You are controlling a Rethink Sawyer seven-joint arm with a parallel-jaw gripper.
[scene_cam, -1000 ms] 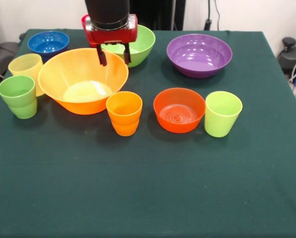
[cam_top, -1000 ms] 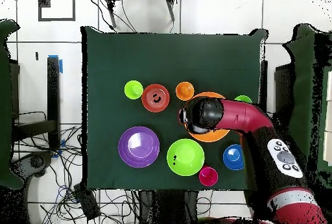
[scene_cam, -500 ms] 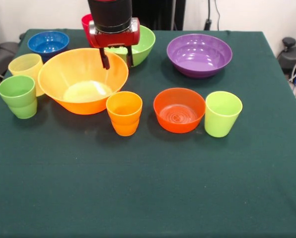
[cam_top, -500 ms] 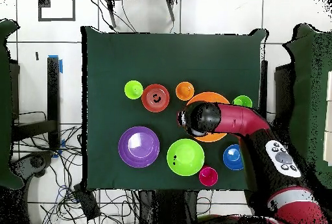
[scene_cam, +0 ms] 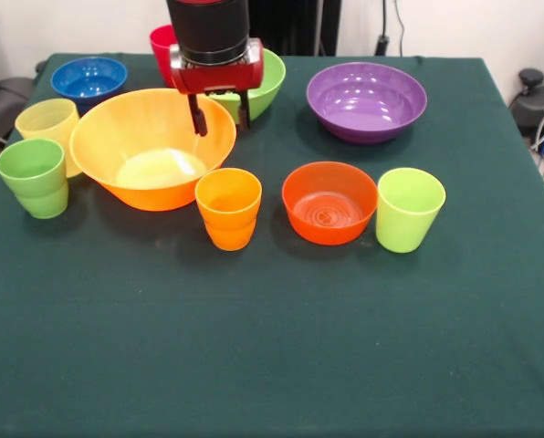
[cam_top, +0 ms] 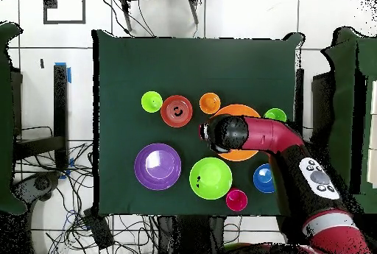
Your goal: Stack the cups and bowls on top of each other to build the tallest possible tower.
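The gripper [scene_cam: 222,120] hangs with its two fingers apart and pointing straight down, holding nothing, over the far rim of the large orange bowl [scene_cam: 153,146] where it nears the green bowl [scene_cam: 263,82]. All bowls and cups stand upright, mouths up, unstacked on the green table [scene_cam: 345,347]. The orange cup [scene_cam: 228,208] sits just beside the small red-orange bowl [scene_cam: 329,202], and the lime green cup [scene_cam: 409,209] touches that bowl's other side. The purple bowl [scene_cam: 366,100] stands apart.
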